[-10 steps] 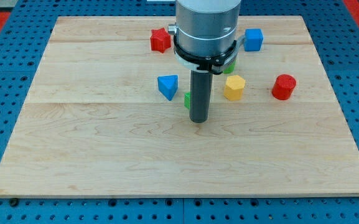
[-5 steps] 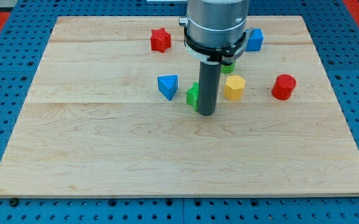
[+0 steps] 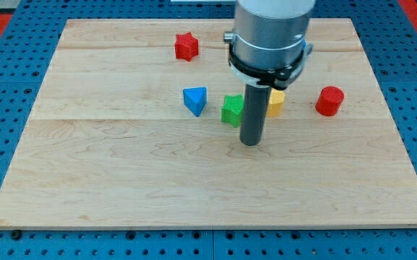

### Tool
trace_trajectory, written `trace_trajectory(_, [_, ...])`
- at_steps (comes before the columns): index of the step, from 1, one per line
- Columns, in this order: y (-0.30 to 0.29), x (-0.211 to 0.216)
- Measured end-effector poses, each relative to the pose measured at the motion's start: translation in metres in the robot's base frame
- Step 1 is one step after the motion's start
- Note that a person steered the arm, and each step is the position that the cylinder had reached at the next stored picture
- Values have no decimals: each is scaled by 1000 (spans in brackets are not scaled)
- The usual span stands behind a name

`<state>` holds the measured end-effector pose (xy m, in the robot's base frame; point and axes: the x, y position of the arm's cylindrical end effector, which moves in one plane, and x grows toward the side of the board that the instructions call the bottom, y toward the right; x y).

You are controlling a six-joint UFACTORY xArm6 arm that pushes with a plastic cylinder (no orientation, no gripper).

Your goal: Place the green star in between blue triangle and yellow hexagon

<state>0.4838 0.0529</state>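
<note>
Green star (image 3: pixel 231 110) between blue triangle (image 3: pixel 194 100), yellow hexagon (image 3: pixel 274 102); my tip (image 3: pixel 251 142) seemingly just clear.

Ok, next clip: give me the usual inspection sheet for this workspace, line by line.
Surface: wooden board on a blue pegboard.
Job's things: green star lies between blue triangle and yellow hexagon, which the rod partly hides.
Clutter: red star near the view's top; red block at the view's right.
End effector: my tip rests just below and right of the green star.
Cables: nothing seen.
Surroundings: red panels in the top corners.
</note>
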Motion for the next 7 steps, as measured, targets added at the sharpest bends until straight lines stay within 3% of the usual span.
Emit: trace_trajectory(7, [-10,-29])
